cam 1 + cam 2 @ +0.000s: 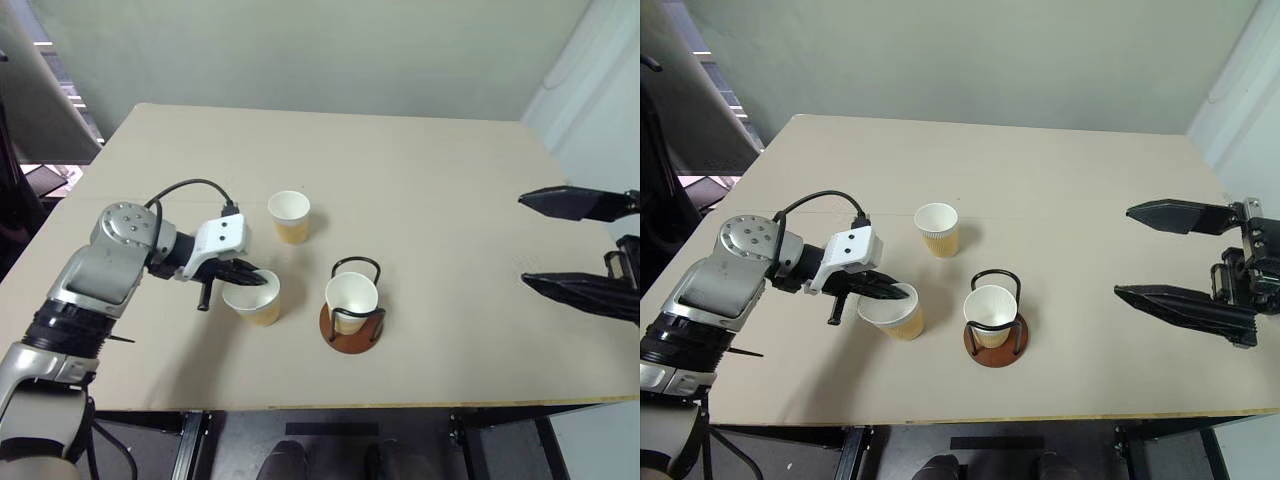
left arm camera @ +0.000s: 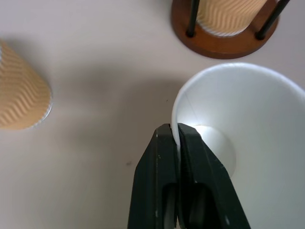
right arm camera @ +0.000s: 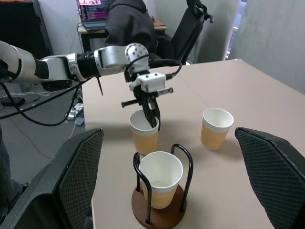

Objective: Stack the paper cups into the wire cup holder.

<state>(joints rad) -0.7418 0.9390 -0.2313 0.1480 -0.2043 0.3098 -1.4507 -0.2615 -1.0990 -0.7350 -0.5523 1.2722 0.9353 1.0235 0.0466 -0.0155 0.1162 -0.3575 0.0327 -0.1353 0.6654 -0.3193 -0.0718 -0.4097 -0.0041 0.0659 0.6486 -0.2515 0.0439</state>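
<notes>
The near cup (image 1: 253,297) hangs over the table (image 1: 430,190) just beside the wire cup holder (image 1: 352,318), on the robot's left of it. The left hand (image 2: 177,136) has its two black fingers pinched shut on the cup's rim, one finger inside the cup and one outside, as the left wrist view shows plainly. The holder already carries one cup (image 1: 351,302), seated upright between the black wire loops on the brown disc base. A third cup (image 1: 289,217) stands farther back on the table, apart from both.

The right hand (image 1: 1185,260) hangs above the table's right side, well apart from the cups, its fingers spread wide and holding nothing.

The step in hand looks like lifting the pinched cup to nest it in the seated one. The grip is the weak point: a thin paper wall held at one spot on the rim can buckle or slip, and the cup may swing and tilt in the air. A tilted cup could catch on a wire loop instead of dropping into the seated cup. The holder is light-looking, so a sideways bump might push or tip it.
</notes>
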